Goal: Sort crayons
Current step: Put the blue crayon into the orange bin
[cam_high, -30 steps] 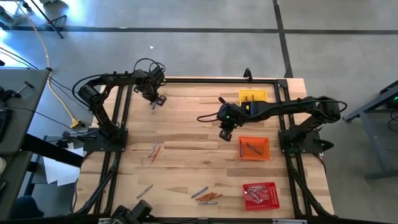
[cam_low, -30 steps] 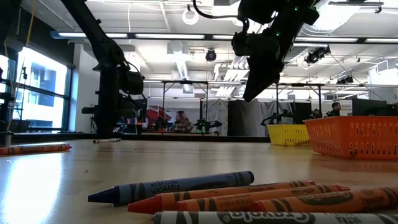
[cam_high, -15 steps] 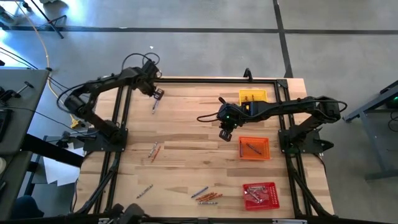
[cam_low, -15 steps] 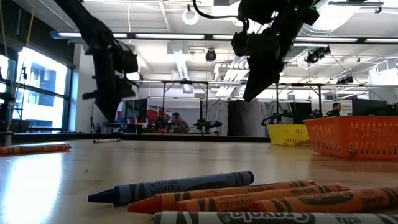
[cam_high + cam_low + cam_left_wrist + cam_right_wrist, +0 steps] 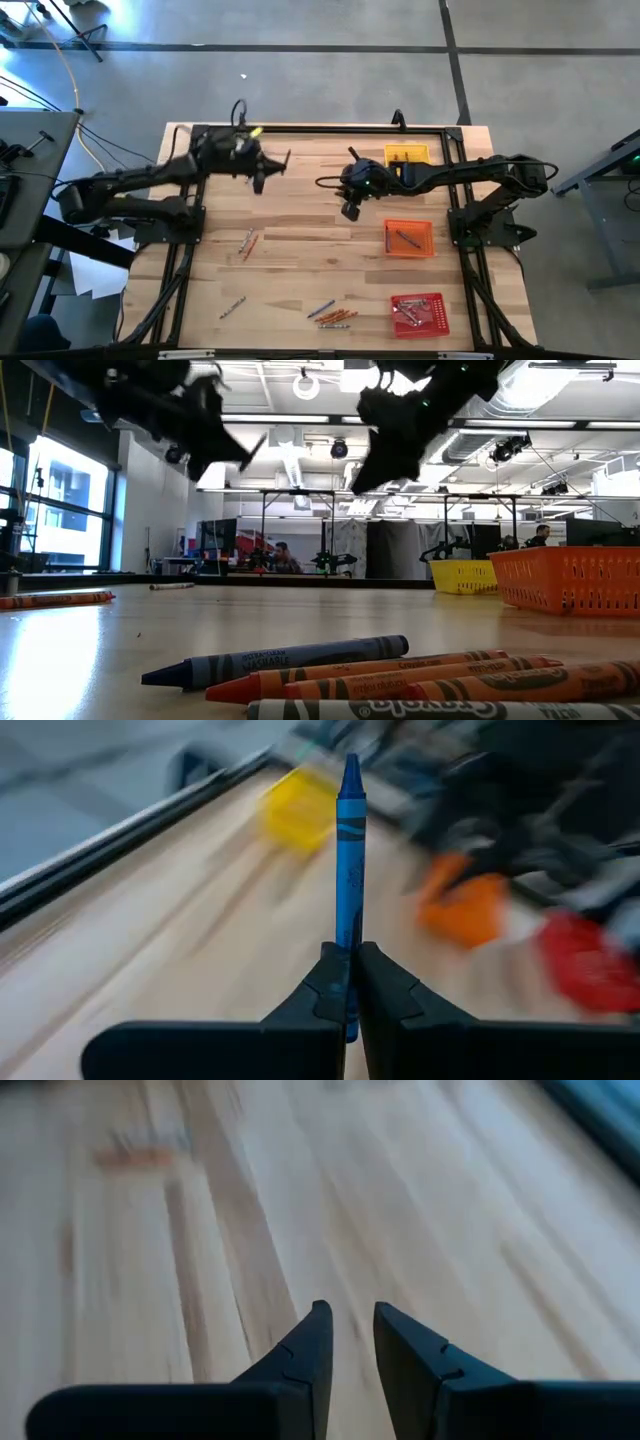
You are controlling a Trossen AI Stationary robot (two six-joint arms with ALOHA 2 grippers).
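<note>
My left gripper (image 5: 350, 958) is shut on a blue crayon (image 5: 348, 850), high above the table's far left part (image 5: 266, 168). The crayon points up and toward the table's far edge. My right gripper (image 5: 350, 1315) hovers open and empty above the table's middle (image 5: 349, 208), slanting down. Loose crayons lie flat on the wood: two at centre left (image 5: 247, 241), one near the front left (image 5: 232, 306), and a blue and orange cluster at the front (image 5: 331, 314), which fills the low view's foreground (image 5: 300, 660). My left gripper pinches the blue crayon near its blunt rear end (image 5: 347, 938) between its two shut fingers. The fingers run across the crayon, so most of its length and its tip (image 5: 351, 765) stick out to one side of them. The crayon is lifted clear of the table, steeply tilted, tip up.
Three square mesh trays stand along the right side: yellow (image 5: 407, 155) at the far edge, orange (image 5: 409, 237) in the middle with a crayon inside, red (image 5: 418, 312) near the front with several crayons. A black frame (image 5: 320, 129) borders the table. Bare wood lies between the arms.
My left gripper, shut throughout, has risen from low over the far left of the table and tipped from pointing down to nearly level. The blue crayon has come up with it and now points up and toward the table's far edge. My right gripper has tipped up slightly.
</note>
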